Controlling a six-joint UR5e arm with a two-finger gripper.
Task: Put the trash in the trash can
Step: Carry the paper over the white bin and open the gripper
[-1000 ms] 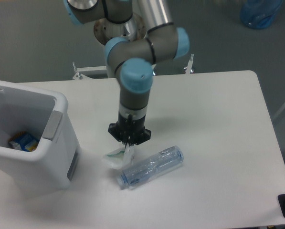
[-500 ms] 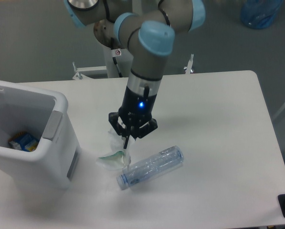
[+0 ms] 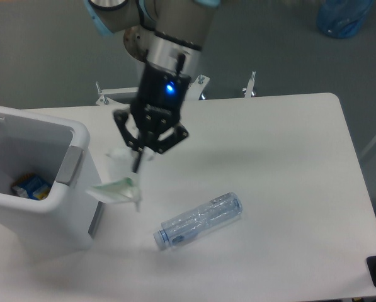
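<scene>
Beside the white trash can [image 3: 80, 189], the gripper [image 3: 137, 165] hangs clamped on the crumpled paper wrapper [image 3: 117, 186], lifted off the table [image 3: 288, 163], with the crushed plastic bottle [image 3: 199, 220] lying further right.

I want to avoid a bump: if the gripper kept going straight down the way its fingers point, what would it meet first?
The gripper, shut on the paper wrapper, points down and slightly left. It would probably reach bare table right beside the trash can; depth is unclear, so grazing its wall is possible.
</scene>
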